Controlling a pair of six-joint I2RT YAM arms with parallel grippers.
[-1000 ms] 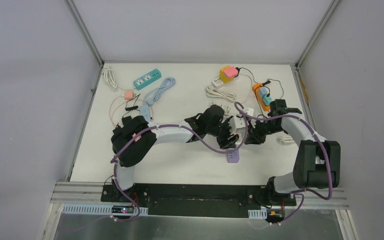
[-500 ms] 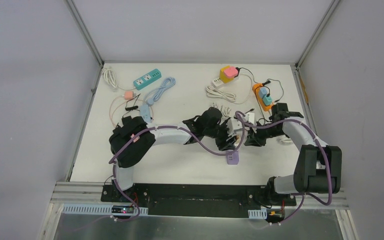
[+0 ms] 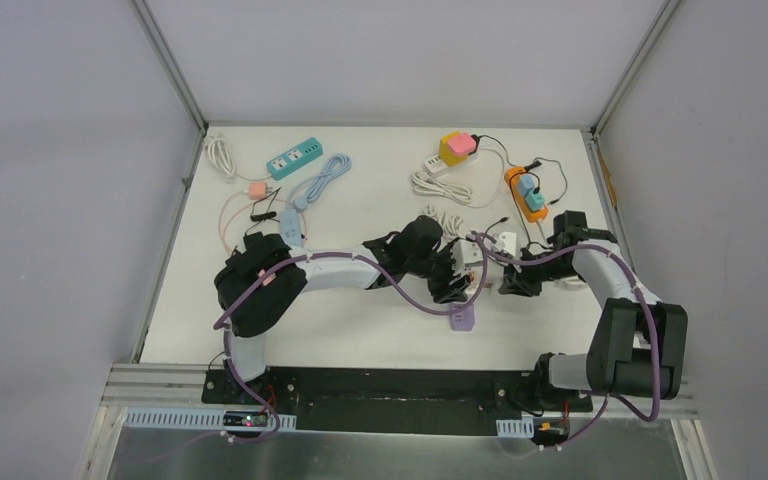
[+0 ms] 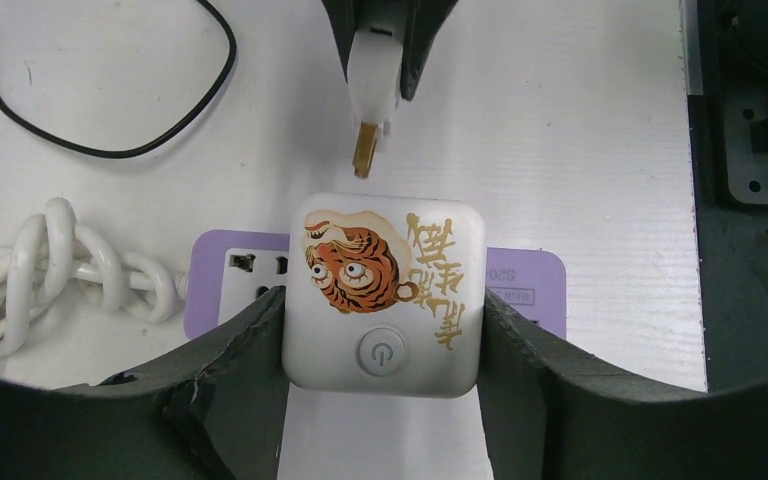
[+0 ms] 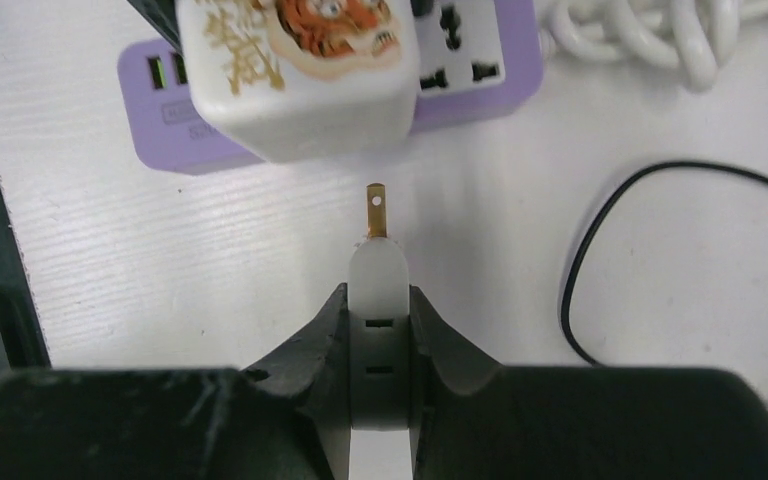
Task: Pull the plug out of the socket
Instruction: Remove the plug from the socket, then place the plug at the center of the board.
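1. The pull itself is looking done: the plug [image 5: 377, 275] is sitting clear of the cube socket [image 5: 300, 70], with its brass prongs [image 5: 376, 210] fully bared and a strip of table [image 5: 160, 260] showing between the prong tip and the cube's face
2. The left fingers [image 4: 245, 345] are clamping the cube socket by two opposite sides, holding it just right of the middle of the table, with its tiger print and power button facing the left wrist camera
3. The right fingers [image 5: 325, 335] are pinching the white plug body between them, just to the right of the cube, with the prongs pointing left, back toward it
4. A purple power strip [image 4: 525, 275] is lying on the table behind the cube in both wrist views; whether the cube is resting on it or hanging above it cannot be told
5. A black cable [image 5: 600, 230] is looping across the table near the plug, and whether it is running to the plug is not showing
6. The step in hand is therefore judged to be the retreat after extraction
7. The next move is probably calling for the right arm to draw the plug further right along the line of the prongs, without tilting it, while the left arm is steadying the cube, and then for the cube to be let go on the purple power strip
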